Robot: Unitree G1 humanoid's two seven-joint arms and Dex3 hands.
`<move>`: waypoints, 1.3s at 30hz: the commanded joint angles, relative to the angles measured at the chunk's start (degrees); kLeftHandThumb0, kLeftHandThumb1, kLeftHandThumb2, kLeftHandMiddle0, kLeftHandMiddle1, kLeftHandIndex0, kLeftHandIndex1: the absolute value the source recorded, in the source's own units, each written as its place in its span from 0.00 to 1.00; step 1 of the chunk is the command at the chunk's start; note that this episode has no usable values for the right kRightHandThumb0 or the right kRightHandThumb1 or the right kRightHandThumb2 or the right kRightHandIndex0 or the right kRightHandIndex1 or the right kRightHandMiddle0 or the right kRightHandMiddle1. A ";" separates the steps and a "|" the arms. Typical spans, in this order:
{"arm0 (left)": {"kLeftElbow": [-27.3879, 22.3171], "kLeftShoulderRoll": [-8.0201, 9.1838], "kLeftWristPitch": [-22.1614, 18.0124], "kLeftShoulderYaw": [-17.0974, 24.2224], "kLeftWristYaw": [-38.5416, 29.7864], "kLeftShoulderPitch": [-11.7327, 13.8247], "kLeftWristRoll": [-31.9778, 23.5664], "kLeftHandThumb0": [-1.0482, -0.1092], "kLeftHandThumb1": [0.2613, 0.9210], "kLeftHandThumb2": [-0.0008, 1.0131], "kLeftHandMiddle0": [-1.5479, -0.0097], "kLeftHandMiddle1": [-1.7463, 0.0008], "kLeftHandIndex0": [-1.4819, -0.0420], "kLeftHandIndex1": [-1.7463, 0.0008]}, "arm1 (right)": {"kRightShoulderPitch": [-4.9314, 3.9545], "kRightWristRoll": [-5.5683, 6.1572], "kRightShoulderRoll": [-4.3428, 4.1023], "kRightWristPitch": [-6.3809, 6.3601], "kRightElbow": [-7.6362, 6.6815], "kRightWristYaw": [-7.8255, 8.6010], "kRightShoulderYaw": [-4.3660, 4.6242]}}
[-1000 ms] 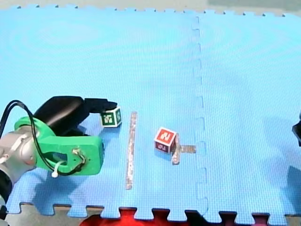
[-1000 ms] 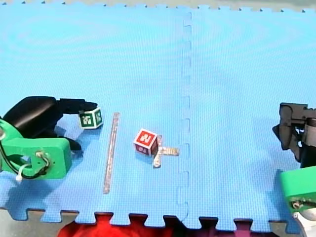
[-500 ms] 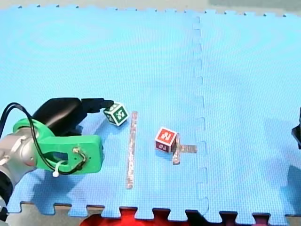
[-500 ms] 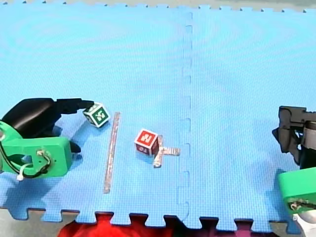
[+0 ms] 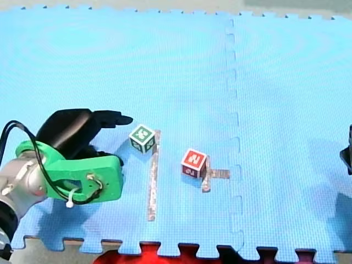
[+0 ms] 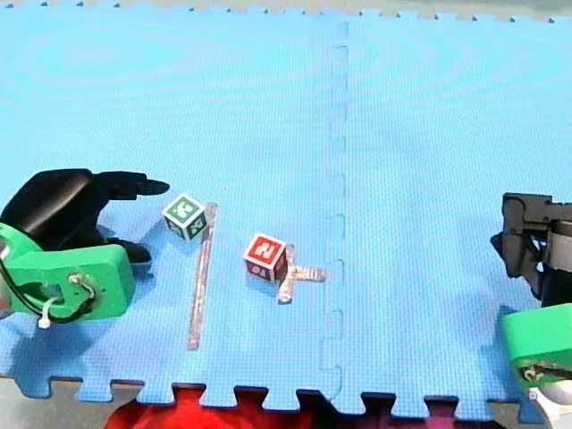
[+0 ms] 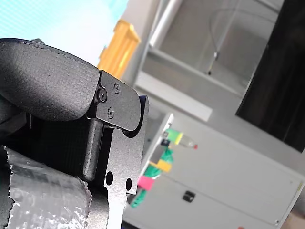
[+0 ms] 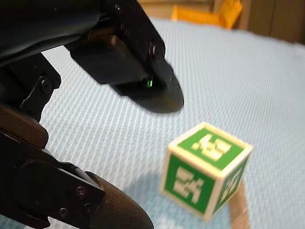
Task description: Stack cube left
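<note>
A green cube (image 5: pixel 142 138) with white patterned faces sits on the blue foam mat (image 5: pixel 181 66), its right side against a strip of silver tape (image 5: pixel 152 176). My left hand (image 6: pixel 154 220) is just left of the cube, a small gap away, and holds nothing. In the second wrist view the green cube (image 8: pixel 205 169) stands free on the mat beyond the black fingertips (image 8: pixel 157 90). A red cube (image 5: pixel 193 163) rests right of the strip, at a small cross of tape (image 5: pixel 212 176). My right hand (image 6: pixel 529 246) hovers at the mat's right edge, far from both cubes.
The mat is made of two interlocking tiles with a seam (image 5: pixel 235 110) running front to back, right of the red cube. Its toothed front edge (image 5: pixel 181 252) lies close below the cubes, with something red (image 6: pixel 206 413) under it.
The green cube was at my left fingertips a second ago; it has tipped and shifted right to the tape strip. The left hand has drawn back a little from it.
</note>
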 commanded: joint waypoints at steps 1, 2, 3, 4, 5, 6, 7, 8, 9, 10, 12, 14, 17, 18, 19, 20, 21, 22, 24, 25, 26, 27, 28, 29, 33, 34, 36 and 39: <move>0.62 0.15 -1.08 -0.22 1.82 0.25 0.51 0.30 0.79 0.02 0.44 0.00 0.44 1.00 | -0.11 -0.09 -0.16 -0.23 0.18 -0.51 0.00; 0.80 0.14 -1.32 -0.33 2.44 0.20 0.76 0.28 0.79 0.02 0.44 0.00 0.45 1.00 | -0.17 -0.18 -0.13 -0.21 0.27 -0.64 0.04; 0.98 0.12 -1.47 -0.41 2.91 0.15 0.98 0.27 0.80 0.02 0.44 0.00 0.45 1.00 | -0.21 -0.26 -0.09 -0.19 0.35 -0.76 0.08; 1.13 0.10 -1.56 -0.49 3.30 0.09 1.16 0.26 0.80 0.02 0.44 0.00 0.44 1.00 | -0.25 -0.27 -0.07 -0.18 0.42 -0.80 0.13; 1.27 0.10 -1.60 -0.56 3.60 0.04 1.30 0.26 0.81 0.02 0.44 0.00 0.44 0.99 | -0.28 -0.27 -0.04 -0.17 0.48 -0.81 0.19; 1.38 0.10 -1.63 -0.62 3.80 0.00 1.40 0.25 0.81 0.02 0.44 0.00 0.44 0.99 | -0.29 -0.25 -0.01 -0.19 0.53 -0.76 0.25; 1.47 0.10 -1.64 -0.65 3.95 -0.04 1.50 0.25 0.81 0.01 0.44 0.00 0.43 0.99 | -0.28 -0.12 0.02 -0.24 0.58 -0.56 0.31; 1.55 0.10 -1.66 -0.66 4.06 -0.07 1.57 0.25 0.81 0.01 0.44 0.00 0.43 0.99 | -0.28 0.00 0.06 -0.31 0.62 -0.38 0.36; 1.60 0.11 -1.66 -0.68 4.17 -0.08 1.65 0.25 0.81 0.01 0.44 0.00 0.43 0.99 | -0.29 0.26 0.12 -0.43 0.73 -0.02 0.39; 1.64 0.12 -1.66 -0.72 4.28 -0.08 1.71 0.25 0.81 0.01 0.44 0.00 0.43 0.99 | -0.31 0.60 0.19 -0.59 0.89 0.41 0.41; 1.68 0.06 -1.63 -0.82 4.55 -0.04 1.83 0.24 0.81 0.01 0.44 0.00 0.43 0.99 | -0.35 1.08 0.30 -0.84 1.14 1.05 0.39; 1.66 -0.02 -1.56 -0.91 4.77 -0.02 1.92 0.24 0.81 0.01 0.44 0.00 0.42 0.99 | -0.35 1.27 0.39 -0.95 1.22 1.34 0.37; 1.57 -0.06 -1.41 -0.95 4.76 0.01 1.89 0.24 0.81 0.01 0.44 0.00 0.42 0.99 | -0.26 1.37 0.51 -1.04 1.10 1.54 0.37; 1.54 -0.09 -1.33 -0.96 4.69 0.02 1.87 0.24 0.81 0.01 0.44 0.00 0.42 0.99 | -0.21 1.37 0.54 -1.06 1.03 1.57 0.37; 1.51 -0.13 -1.26 -0.97 4.62 0.02 1.84 0.24 0.81 0.01 0.44 0.00 0.42 0.99 | -0.18 1.37 0.57 -1.05 0.98 1.57 0.36; 1.45 -0.30 -1.05 -0.97 4.37 -0.07 1.78 0.23 0.82 0.01 0.45 0.00 0.42 0.99 | -0.20 1.31 0.61 -0.94 0.95 1.51 0.37; 1.41 -0.51 -0.66 -1.02 3.91 -0.21 1.75 0.23 0.82 0.01 0.45 0.00 0.42 0.99 | -0.21 1.17 0.66 -0.75 0.91 1.34 0.40; 1.38 -0.68 -0.27 -1.09 3.41 -0.36 1.74 0.23 0.81 0.01 0.45 0.00 0.42 0.99 | -0.24 0.98 0.71 -0.53 0.88 1.12 0.43; 1.40 -0.75 0.30 -1.33 1.90 -0.70 1.81 0.23 0.82 0.01 0.45 0.00 0.45 1.00 | -0.33 0.68 0.79 -0.25 0.96 0.77 0.50; 1.42 -0.66 0.49 -1.48 0.90 -0.88 1.85 0.23 0.82 0.01 0.44 0.00 0.47 1.00 | -0.39 0.60 0.81 -0.21 1.05 0.67 0.53; 1.43 -0.58 0.71 -1.62 -0.06 -1.06 1.88 0.22 0.82 0.01 0.44 0.00 0.49 1.00 | -0.46 0.53 0.81 -0.22 1.15 0.59 0.55; 1.41 -0.60 1.23 -1.78 -1.26 -1.32 1.91 0.22 0.82 0.01 0.44 0.00 0.50 1.00 | -0.50 0.50 0.79 -0.29 1.28 0.56 0.56; 1.43 -0.78 2.37 -1.89 -3.33 -1.76 1.81 0.21 0.83 0.01 0.44 0.00 0.51 1.00 | -0.52 0.51 0.75 -0.39 1.45 0.54 0.55; 1.47 -0.97 3.55 -1.95 -5.42 -2.17 1.64 0.16 0.86 0.02 0.44 0.00 0.56 1.00 | -0.55 0.53 0.73 -0.48 1.60 0.54 0.54; 1.62 -2.18 7.51 -2.38 -9.80 -4.09 1.72 0.07 0.91 0.02 0.43 0.00 0.63 1.00 | -0.67 0.66 0.79 -0.91 2.00 0.50 0.52; 1.68 -2.54 8.13 -2.54 -10.02 -4.48 1.85 0.07 0.91 0.02 0.42 0.00 0.63 1.00 | -0.69 0.70 0.79 -1.04 2.11 0.49 0.52; 1.56 -3.32 8.98 -2.87 -10.16 -5.07 2.08 0.06 0.92 0.02 0.42 0.00 0.63 1.00 | -0.71 0.76 0.76 -1.31 2.33 0.48 0.49; 1.54 -4.22 9.94 -3.48 -10.40 -6.13 2.47 0.04 0.93 0.01 0.40 0.00 0.64 1.00 | -0.70 0.78 0.73 -1.59 2.50 0.39 0.45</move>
